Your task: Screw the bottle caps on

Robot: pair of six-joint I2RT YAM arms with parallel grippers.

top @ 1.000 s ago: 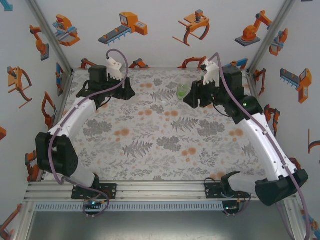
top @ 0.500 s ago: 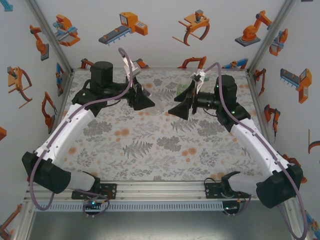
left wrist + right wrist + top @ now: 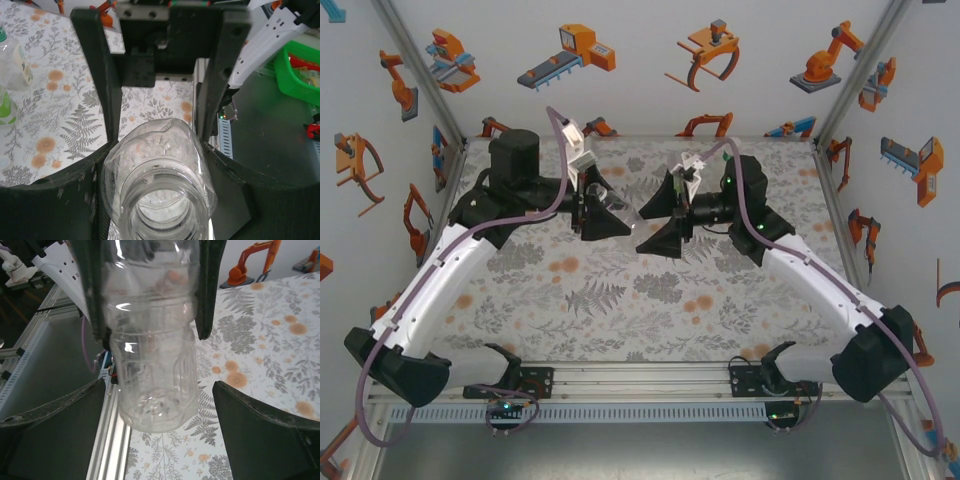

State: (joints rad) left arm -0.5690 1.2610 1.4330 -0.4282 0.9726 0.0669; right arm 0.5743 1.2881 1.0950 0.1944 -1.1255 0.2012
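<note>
My left gripper (image 3: pixel 607 214) is shut on the taller clear bottle (image 3: pixel 620 213) and holds it on its side above the table's middle. In the left wrist view the bottle (image 3: pixel 160 185) sits between my left gripper's (image 3: pixel 156 150) fingers with its open, capless mouth towards the camera. My right gripper (image 3: pixel 652 218) faces it, open. In the right wrist view the bottle's base (image 3: pixel 150 390) hangs inside my right gripper (image 3: pixel 159 385), with a gap to each finger. The left gripper's fingers (image 3: pixel 207 290) clamp the bottle further back. No loose cap can be made out.
At the left edge of the left wrist view stand the short green bottle (image 3: pixel 6 107) and a clear bottle (image 3: pixel 15 60) on the floral table (image 3: pixel 650 300). The aluminium rail (image 3: pixel 107 440) marks the near edge. A green bin (image 3: pixel 300 70) lies off the table.
Both grippers have swung from the back of the table in to its middle. They now face each other, and the right gripper's open fingers have come round the bottle's base.
</note>
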